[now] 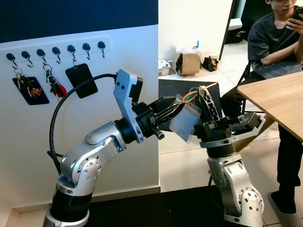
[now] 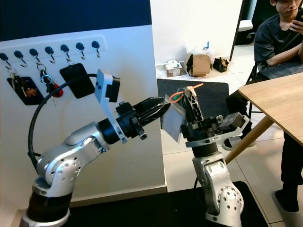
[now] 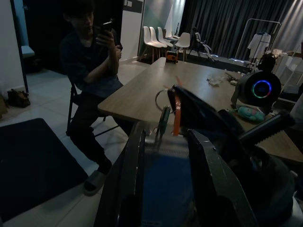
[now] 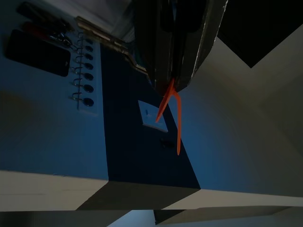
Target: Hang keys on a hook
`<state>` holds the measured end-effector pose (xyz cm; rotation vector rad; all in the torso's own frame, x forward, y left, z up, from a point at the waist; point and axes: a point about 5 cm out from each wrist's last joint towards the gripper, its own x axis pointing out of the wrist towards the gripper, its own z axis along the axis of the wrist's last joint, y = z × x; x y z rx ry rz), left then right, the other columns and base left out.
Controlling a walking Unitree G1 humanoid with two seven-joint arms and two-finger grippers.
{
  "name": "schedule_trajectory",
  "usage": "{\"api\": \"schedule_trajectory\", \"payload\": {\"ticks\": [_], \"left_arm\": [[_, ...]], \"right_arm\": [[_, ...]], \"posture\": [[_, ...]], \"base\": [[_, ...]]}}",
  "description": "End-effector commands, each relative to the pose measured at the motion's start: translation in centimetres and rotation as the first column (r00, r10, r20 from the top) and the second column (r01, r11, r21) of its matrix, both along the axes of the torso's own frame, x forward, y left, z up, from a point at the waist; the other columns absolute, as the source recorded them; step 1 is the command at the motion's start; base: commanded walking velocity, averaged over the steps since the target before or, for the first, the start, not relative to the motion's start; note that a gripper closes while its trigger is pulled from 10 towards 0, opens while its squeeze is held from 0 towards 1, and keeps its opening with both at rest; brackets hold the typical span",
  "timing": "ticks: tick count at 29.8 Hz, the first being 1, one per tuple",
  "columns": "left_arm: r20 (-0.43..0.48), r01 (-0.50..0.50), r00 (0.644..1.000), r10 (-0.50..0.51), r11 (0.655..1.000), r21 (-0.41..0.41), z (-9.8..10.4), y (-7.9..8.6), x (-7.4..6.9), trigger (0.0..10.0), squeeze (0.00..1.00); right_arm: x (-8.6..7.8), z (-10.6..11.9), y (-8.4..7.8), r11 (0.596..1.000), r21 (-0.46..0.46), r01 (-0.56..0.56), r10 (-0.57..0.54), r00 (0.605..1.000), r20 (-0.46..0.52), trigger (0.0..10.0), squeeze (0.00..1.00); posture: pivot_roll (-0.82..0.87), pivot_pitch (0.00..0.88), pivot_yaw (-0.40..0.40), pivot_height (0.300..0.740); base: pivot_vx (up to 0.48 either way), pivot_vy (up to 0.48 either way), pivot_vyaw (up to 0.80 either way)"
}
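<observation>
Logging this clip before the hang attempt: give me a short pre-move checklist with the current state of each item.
1. Card holder gripped: ok. The right hand pinches its top by the orange tie; the left hand is open at its side.
2. Ring exposed for hooking: ok, it sits above the holder.
3. Free hook available: ok. The two rightmost hooks on the rack carry nothing.
4. Item near the rack: not ok. It is held well right of the hooks, past the wall's corner.
5. Single-hand control: ok, only the right hand holds it.
6. Bystander clearance: ok. The seated person is behind the wooden table, away from the rack.
</observation>
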<state>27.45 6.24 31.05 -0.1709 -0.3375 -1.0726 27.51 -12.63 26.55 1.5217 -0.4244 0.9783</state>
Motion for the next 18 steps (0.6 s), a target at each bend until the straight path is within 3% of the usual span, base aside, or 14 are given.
{"api": "schedule_trajectory", "payload": {"ticks": [1,2,5,18], "left_arm": [[0.003,0.025,1.000,-0.025,1.000,-0.011,0.11,-0.48,-0.21,9.7,0.00],[0.003,0.025,1.000,-0.025,1.000,-0.011,0.11,-0.51,-0.20,9.0,0.00],[0.003,0.025,1.000,-0.025,1.000,-0.011,0.12,-0.53,-0.22,8.7,0.00],[0.002,0.032,0.999,-0.032,0.999,0.004,-0.17,-1.24,-0.33,8.2,0.00]], "right_arm": [[0.05,-0.10,0.39,1.000,-0.003,-0.015,0.015,1.000,0.001,10.0,0.00],[0.06,-0.11,0.38,1.000,-0.003,-0.014,0.014,1.000,0.000,10.0,0.00],[0.07,-0.12,0.38,1.000,-0.003,-0.013,0.013,1.000,0.000,10.0,0.00],[0.10,-0.14,0.47,1.000,-0.005,-0.015,0.015,1.000,0.000,10.0,0.00]], "posture": [[0.04,0.179,0.097,0.740],[0.04,0.178,0.097,0.740],[0.04,0.178,0.097,0.740],[0.04,0.178,0.097,0.740]], "base": [[0.000,0.000,0.00],[0.000,0.000,0.00],[0.000,0.000,0.00],[0.000,0.000,0.00]]}}
